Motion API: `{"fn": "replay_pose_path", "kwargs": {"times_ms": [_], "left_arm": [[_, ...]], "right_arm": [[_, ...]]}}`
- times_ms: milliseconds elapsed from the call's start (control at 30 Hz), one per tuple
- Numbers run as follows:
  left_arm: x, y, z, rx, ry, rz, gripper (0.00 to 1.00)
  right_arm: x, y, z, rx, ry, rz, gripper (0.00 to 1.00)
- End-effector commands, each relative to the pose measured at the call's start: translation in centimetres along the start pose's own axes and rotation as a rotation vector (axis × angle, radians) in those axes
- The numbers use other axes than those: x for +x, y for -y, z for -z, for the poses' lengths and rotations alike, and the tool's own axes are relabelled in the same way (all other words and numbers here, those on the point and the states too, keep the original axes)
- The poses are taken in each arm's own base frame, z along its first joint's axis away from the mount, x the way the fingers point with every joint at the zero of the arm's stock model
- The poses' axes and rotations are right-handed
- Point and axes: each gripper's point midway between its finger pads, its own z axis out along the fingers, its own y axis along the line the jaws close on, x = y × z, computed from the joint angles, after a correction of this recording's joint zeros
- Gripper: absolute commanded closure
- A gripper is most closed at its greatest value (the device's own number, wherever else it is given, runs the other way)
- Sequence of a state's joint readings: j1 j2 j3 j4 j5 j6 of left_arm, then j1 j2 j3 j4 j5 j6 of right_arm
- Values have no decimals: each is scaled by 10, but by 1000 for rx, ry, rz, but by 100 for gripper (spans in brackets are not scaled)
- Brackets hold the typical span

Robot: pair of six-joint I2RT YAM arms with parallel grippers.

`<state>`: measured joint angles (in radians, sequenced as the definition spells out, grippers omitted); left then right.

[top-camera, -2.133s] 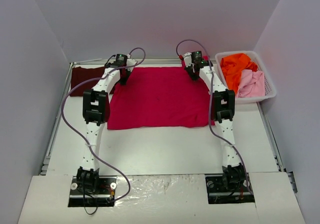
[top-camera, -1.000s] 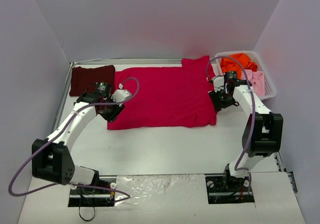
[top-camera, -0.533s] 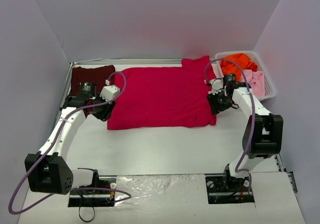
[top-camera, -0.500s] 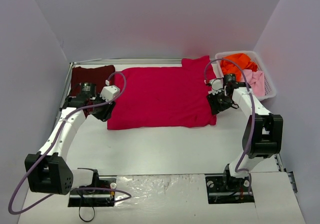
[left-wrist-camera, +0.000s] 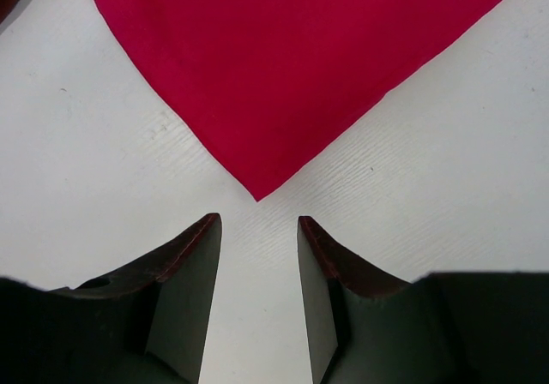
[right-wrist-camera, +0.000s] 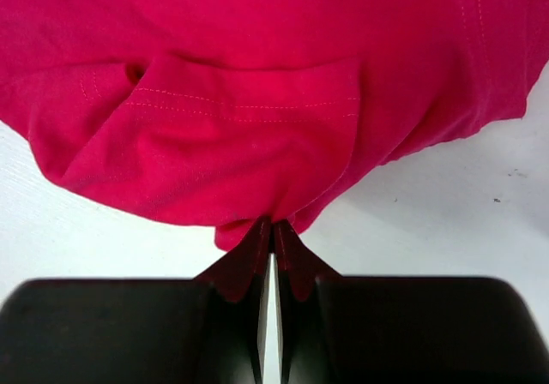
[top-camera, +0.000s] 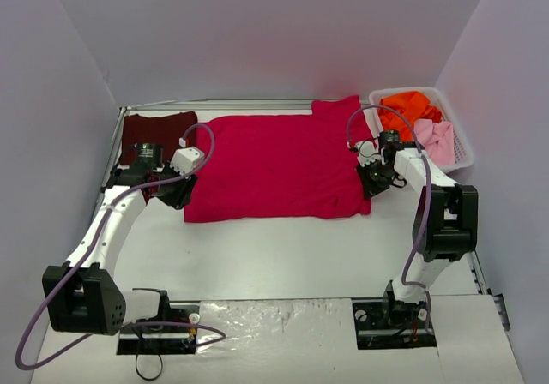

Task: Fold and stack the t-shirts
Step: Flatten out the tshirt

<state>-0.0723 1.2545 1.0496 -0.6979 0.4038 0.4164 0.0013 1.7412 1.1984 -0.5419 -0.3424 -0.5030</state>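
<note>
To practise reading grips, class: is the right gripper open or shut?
Shut on the crimson shirt: the right gripper pinches the cloth's edge, jaws together, in its wrist view.

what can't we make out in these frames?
- Top view: the left tool is masked by its own wrist; its gap to the crimson shirt is unreadable there.
- Right wrist view: the right tool is shut on the shirt's edge; its fingers hide how much cloth is pinched.
- Top view: the left arm covers part of the maroon shirt.
- Basket: the orange shirt and pink shirt hide anything beneath.
</note>
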Motion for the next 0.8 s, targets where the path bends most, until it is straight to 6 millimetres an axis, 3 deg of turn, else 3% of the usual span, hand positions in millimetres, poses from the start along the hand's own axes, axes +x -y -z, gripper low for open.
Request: {"fn": "replay_pose_path", "kwargs": {"times_ms": [0,200,333,467,667,767], "left_arm": [[-8,-1,7,-6,45,-7,60],[-9,-2,9,-9,51,-3,60],[-9,-2,10,-11,52,1,60],[-9,-2,10,-12,54,1,60],[-8,-4,11,-18,53,6,60],[-8,-5,11,-20,53,11,59]], "right_arm": [[2,-8,6,-23,1,7,100],[1,-14,34,-1,42,56,100],[10,-24,64,4,30,157,100],[20,-28,81,6,5,235,100],[38,-35,84,-28,-44,331,99],[38,-36,88,-20,-38,369,100]]}}
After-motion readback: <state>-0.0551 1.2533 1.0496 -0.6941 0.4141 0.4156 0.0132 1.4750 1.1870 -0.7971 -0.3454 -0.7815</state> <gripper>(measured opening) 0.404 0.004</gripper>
